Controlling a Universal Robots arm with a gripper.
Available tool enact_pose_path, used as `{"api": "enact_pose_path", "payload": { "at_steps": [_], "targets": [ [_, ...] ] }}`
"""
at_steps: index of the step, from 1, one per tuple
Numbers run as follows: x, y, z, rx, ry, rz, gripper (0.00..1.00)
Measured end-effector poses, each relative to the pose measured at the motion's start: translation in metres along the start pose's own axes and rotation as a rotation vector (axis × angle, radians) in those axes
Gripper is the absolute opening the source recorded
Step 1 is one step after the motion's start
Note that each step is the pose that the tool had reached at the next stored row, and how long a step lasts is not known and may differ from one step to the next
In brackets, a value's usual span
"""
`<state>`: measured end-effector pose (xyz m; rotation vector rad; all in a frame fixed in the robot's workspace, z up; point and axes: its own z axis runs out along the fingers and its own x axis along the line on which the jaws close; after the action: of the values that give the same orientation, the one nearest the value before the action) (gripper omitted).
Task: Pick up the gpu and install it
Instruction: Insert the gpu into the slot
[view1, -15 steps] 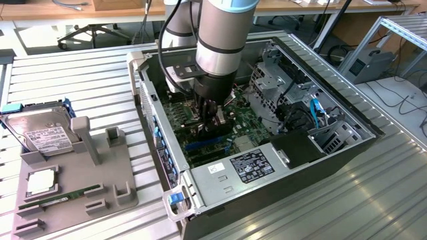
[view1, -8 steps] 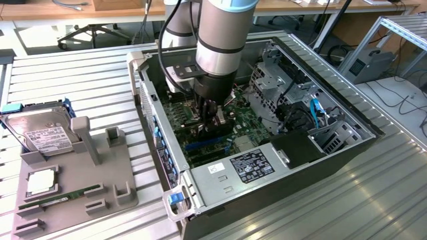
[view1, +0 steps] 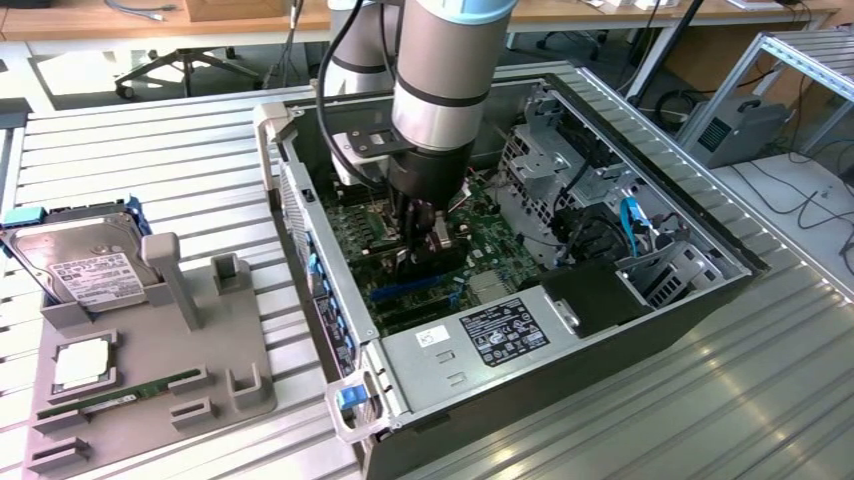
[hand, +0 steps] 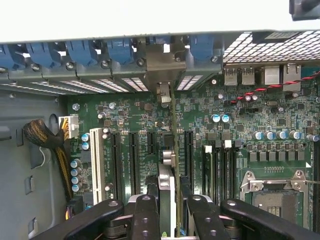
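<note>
Item: gpu (hand: 169, 185), held edge-on, clamped in the end effector (hand: 169, 220) inside the open computer case (view1: 694, 215), over the motherboard (hand: 250, 120) slots. Bracket end lies toward the blue-clipped rear wall (hand: 120, 52). Handling: keep the card upright and parallel to 1 slot; likely seat it with straight, even pressure, bracket aligned with its opening.

Matt grey metal case (view1: 441, 375)
</note>
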<state>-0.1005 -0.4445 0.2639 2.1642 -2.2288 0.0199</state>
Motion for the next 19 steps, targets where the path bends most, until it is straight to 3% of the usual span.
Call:
{"api": "enact_pose_path", "payload": {
  "at_steps": [19],
  "targets": [
    [-0.0001,-0.0008,0.0000,0.0001,0.0001,0.000,0.27]
  ]
}}
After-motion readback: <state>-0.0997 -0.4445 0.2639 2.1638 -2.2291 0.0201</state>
